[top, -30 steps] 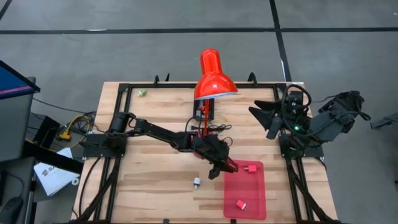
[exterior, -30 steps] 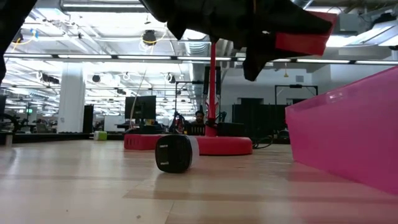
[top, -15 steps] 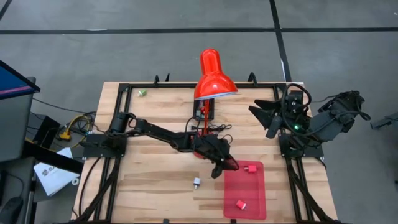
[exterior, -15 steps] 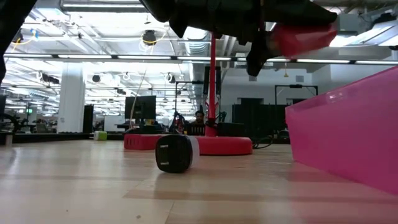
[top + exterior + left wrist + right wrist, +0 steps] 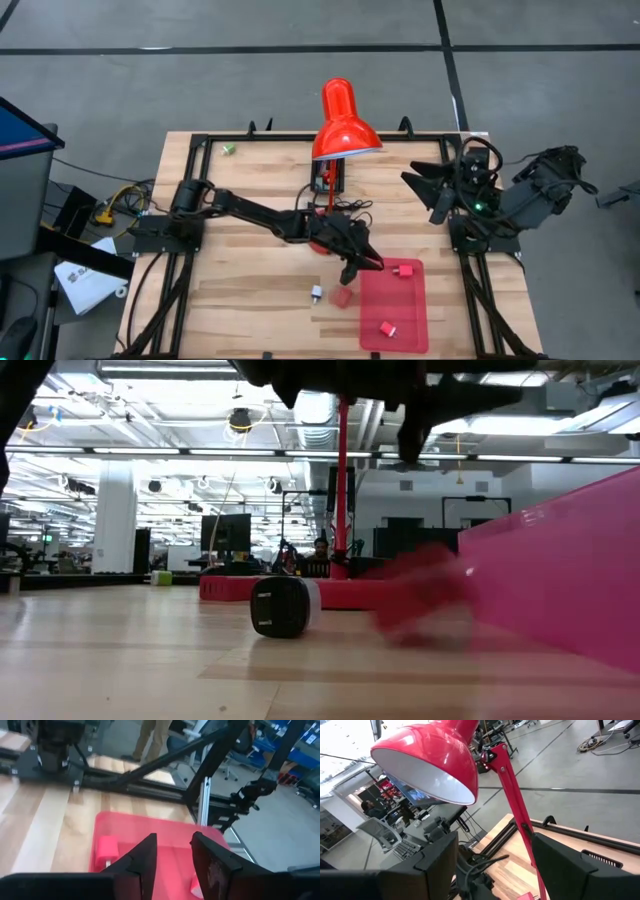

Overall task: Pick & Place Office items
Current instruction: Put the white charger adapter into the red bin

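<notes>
My left gripper (image 5: 368, 264) (image 5: 172, 842) hovers open over the left far corner of the flat red tray (image 5: 395, 312) (image 5: 150, 827), with nothing between its fingers. A small red block (image 5: 343, 297) lies on the wood just left of the tray; in the low view this block (image 5: 420, 598) is blurred. A black and white piece (image 5: 316, 292) (image 5: 282, 606) rests on the table beside it. Two red blocks (image 5: 405, 271) (image 5: 386, 328) lie inside the tray. My right gripper (image 5: 425, 186) waits open, raised at the far right.
The tall red desk lamp (image 5: 340, 125) (image 5: 430, 760) stands at the table's far middle, its base (image 5: 330, 592) just behind my left arm. A small green piece (image 5: 229, 149) (image 5: 161, 577) lies at the far left corner. Bare wood spreads over the near left.
My left gripper has let go of the red block it held above the tray's left edge. The block has fallen and landed on the table just left of the tray, beside the black and white piece.
</notes>
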Controlling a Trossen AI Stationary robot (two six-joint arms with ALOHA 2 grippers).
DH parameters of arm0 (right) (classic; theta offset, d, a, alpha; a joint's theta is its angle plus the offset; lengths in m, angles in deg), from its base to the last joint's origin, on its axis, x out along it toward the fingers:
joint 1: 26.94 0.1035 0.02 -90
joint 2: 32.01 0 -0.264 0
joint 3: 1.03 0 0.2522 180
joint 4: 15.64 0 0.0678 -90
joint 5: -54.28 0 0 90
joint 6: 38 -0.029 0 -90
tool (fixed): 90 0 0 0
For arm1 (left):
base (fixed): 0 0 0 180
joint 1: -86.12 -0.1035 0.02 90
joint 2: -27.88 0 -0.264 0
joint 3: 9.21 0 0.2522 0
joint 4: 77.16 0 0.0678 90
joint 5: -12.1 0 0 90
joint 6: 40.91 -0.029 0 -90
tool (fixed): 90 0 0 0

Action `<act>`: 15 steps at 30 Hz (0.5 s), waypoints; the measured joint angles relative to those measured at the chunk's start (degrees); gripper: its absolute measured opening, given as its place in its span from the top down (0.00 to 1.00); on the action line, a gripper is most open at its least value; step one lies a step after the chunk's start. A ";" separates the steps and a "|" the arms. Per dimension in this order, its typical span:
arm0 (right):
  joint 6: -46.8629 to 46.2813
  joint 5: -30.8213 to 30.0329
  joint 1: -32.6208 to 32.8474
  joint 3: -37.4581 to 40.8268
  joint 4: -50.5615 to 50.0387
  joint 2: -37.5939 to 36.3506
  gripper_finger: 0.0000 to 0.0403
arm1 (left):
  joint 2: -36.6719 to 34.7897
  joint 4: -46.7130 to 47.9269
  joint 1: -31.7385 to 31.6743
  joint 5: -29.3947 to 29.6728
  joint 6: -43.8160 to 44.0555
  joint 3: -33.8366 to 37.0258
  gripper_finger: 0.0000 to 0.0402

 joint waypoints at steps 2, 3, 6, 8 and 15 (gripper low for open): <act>0.01 -0.94 0.66 0.00 0.01 0.00 0.39 | -1.00 1.94 -0.18 -0.01 -0.08 0.02 0.71; 0.01 -1.49 1.03 0.00 -0.01 0.00 0.39 | -1.58 2.84 -0.34 0.01 -0.32 0.02 0.71; 0.00 -2.70 1.89 0.00 0.00 0.00 0.39 | -3.98 7.83 -0.87 0.00 -1.96 0.05 0.71; 0.01 -3.01 2.39 0.00 0.02 0.09 0.39 | -5.83 12.41 -1.27 0.01 -3.08 0.05 0.70; -0.41 -4.39 3.41 0.07 0.14 1.46 0.39 | -14.44 29.69 -1.21 1.51 -6.84 4.59 0.67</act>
